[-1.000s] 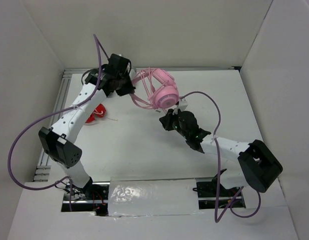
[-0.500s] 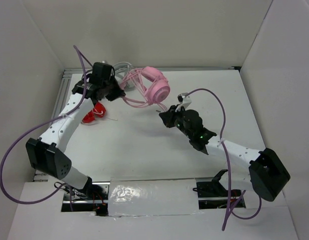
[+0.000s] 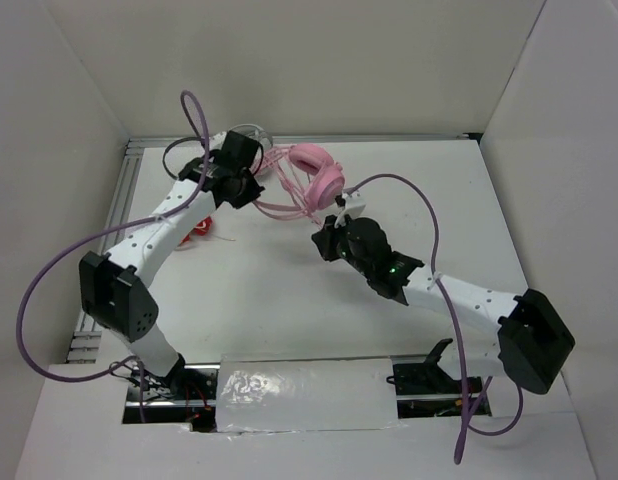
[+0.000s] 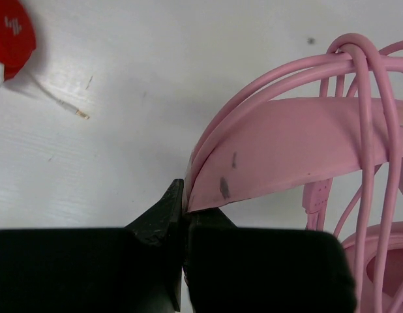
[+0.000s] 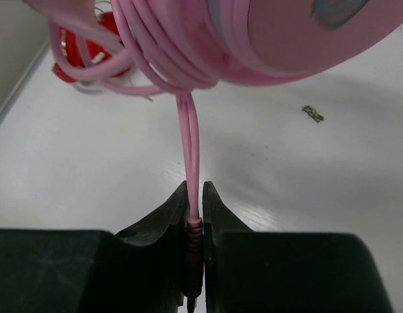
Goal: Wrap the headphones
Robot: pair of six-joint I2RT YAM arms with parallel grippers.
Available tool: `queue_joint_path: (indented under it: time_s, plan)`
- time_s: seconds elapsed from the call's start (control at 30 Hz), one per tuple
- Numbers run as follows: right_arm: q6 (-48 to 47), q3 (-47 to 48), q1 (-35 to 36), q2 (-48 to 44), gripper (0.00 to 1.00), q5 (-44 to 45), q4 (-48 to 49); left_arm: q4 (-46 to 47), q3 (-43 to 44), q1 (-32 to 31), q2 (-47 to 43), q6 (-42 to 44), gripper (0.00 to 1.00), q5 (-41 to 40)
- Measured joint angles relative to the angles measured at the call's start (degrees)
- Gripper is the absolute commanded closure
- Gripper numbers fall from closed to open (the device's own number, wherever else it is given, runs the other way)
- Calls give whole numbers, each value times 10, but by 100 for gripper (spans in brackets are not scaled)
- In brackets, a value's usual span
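Note:
The pink headphones (image 3: pixel 317 175) are held above the table at the back middle, with the thin pink cable (image 3: pixel 281 207) looped around them. My left gripper (image 3: pixel 251 185) is shut on the pink headband (image 4: pixel 299 147), pinching its edge. My right gripper (image 3: pixel 324 240) is shut on the cable's plug end (image 5: pixel 194 241); the cable (image 5: pixel 189 140) runs up from the jaws to loops beside a pink earcup (image 5: pixel 299 39). Several cable loops (image 4: pixel 368 130) cross the headband in the left wrist view.
Red headphones (image 3: pixel 197 232) with a thin white cable lie on the table left of the pink ones, also in the left wrist view (image 4: pixel 11 39) and right wrist view (image 5: pixel 81 55). A white/grey item (image 3: pixel 247 135) sits at the back edge. White walls enclose the table.
The left gripper swung left, then back right toward the middle with the headband. The headphones turned and shifted back. The right gripper rose a little, still holding the cable.

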Motion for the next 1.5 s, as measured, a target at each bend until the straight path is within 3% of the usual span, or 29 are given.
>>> queue_joint_path:
  time_s: [0.2, 0.6, 0.83, 1.0, 1.1, 1.17, 1.37, 1.5]
  plan:
    - [7, 6, 1, 63, 100, 29, -53, -26, -65, -13, 42, -66, 100, -35]
    - [30, 93, 1, 241, 100, 87, -147, -49, -113, -33, 124, -170, 100, -56]
    - [31, 114, 1, 255, 98, 128, -191, -30, -119, -47, 172, -197, 100, -52]
    - [20, 122, 1, 268, 88, 158, -207, 21, -143, -50, 175, -185, 100, -44]
    - [18, 127, 1, 286, 89, 170, -208, 41, -158, -50, 175, -177, 100, -41]
    - [18, 127, 1, 293, 89, 172, -208, 59, -172, -50, 175, -173, 92, -39]
    - [10, 128, 2, 296, 81, 183, -208, 90, -187, -50, 171, -140, 57, -33]
    - [4, 133, 3, 303, 70, 182, -206, 110, -188, -50, 169, -119, 38, -24]
